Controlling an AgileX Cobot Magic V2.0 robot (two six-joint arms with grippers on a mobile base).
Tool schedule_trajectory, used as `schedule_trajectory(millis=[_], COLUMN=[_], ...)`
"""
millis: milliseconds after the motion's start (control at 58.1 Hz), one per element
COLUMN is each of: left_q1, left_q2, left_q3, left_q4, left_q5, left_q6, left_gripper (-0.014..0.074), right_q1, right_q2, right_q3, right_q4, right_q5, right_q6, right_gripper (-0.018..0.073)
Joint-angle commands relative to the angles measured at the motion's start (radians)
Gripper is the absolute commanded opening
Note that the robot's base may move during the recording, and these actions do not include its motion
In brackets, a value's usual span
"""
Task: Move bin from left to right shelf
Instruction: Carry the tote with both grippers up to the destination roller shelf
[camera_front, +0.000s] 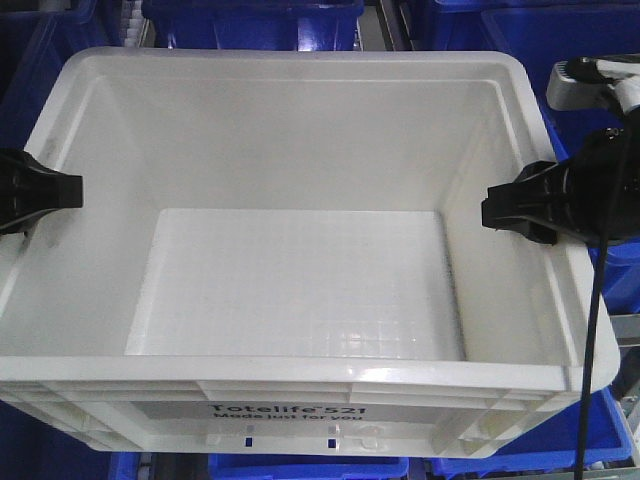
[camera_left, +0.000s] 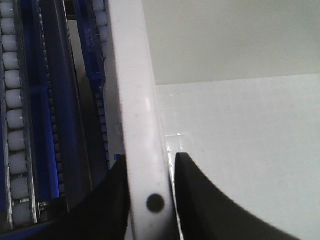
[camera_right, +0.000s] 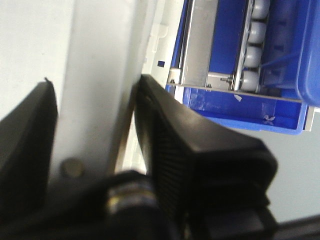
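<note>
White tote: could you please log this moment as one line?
white translucent rectangular plastic bin: empty | left gripper: shut on left rim | right gripper: shut on right rim

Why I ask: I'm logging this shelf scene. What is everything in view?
bin: one, translucent white with black print on its front wall, centre, nothing inside
blue bins: several, dark blue, behind, beside and below the bin
rollers: several rows, white in metal rails, on the shelves at both sides of the bin
cable: one, black, hanging at the right edge of the front view
left gripper: one, black, clamped on the bin's left rim
right gripper: one, black, clamped on the bin's right rim
</note>
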Motion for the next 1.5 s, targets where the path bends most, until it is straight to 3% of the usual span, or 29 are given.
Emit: schedule_trajectory(millis=[0,1479], left_q1=[-0.003,-0.003], left_q2=[-0.029,-0.029], left_q3=[-0.04,-0.04], left_q4=[0.033,0.033], left_q5=[-0.119,-0.119], left_q6=[0.04,0.04], left_gripper=[-0.0006,-0.0006], right_q1=[-0.007,-0.007], right_q2=[-0.035,-0.035], right_q3=[-0.039,-0.039], right_q4=[0.009,0.009], right_q5=[-0.087,-0.087], right_q6=[-0.047,-0.047], right_gripper=[-0.0004,-0.0004])
